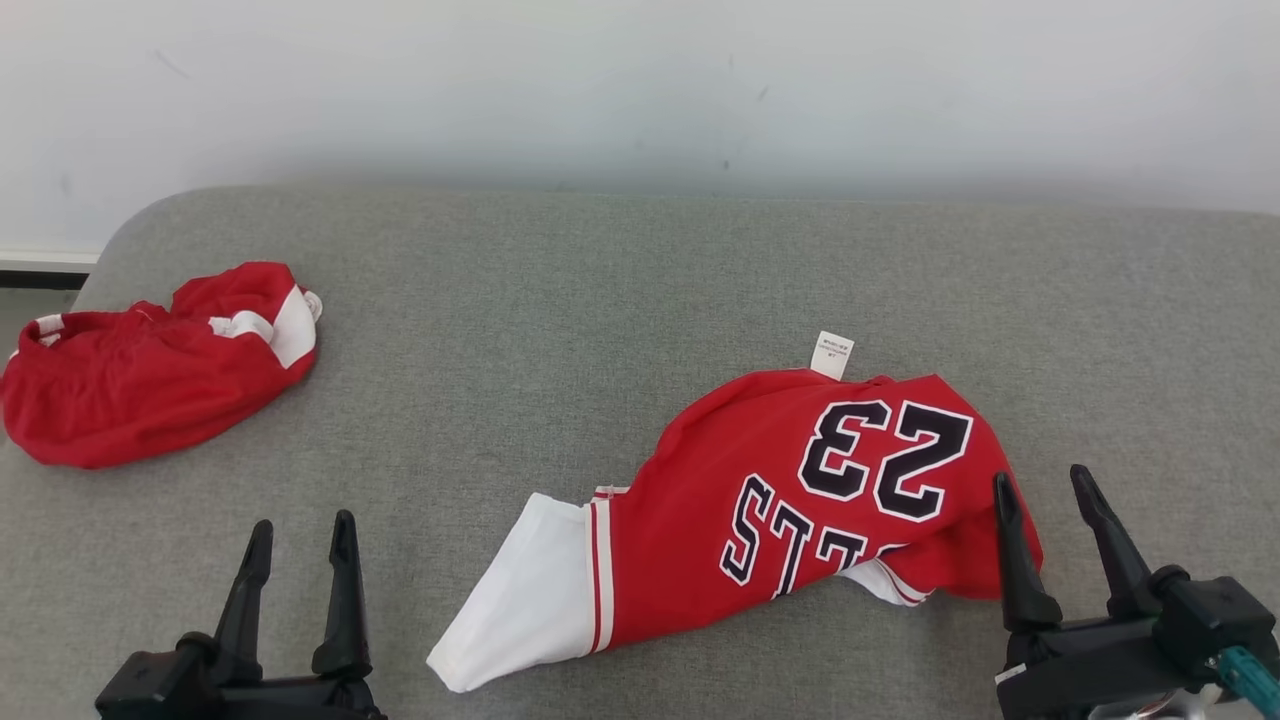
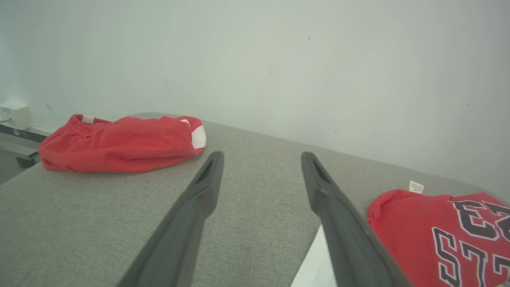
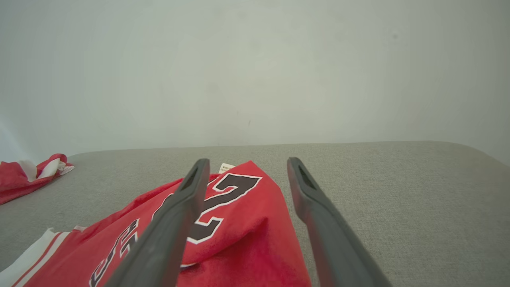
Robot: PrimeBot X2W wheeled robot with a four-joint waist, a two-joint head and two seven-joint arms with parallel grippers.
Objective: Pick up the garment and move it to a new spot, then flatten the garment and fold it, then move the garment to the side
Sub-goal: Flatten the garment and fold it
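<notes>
The garment (image 1: 700, 570) is a red jersey with a dark "23", dark letters and a white panel, lying crumpled on the grey padded surface (image 1: 560, 320) right of centre. A white label (image 1: 832, 355) sticks out at its far edge. My right gripper (image 1: 1042, 478) is open at the jersey's right end, its left finger over the cloth and nothing between the fingers. In the right wrist view the jersey (image 3: 247, 223) lies under and between the open fingers of that gripper (image 3: 248, 160). My left gripper (image 1: 303, 522) is open near the front edge, left of the white panel. The left wrist view shows this gripper (image 2: 262, 154) over bare surface with the jersey (image 2: 402, 223) at the right.
A second red garment with white trim (image 1: 140, 385) lies bunched at the surface's far left corner, also in the left wrist view (image 2: 119, 143) and the right wrist view (image 3: 24, 175). A pale wall (image 1: 640, 90) runs along the back. The surface's rounded left edge drops to the floor (image 1: 30, 300).
</notes>
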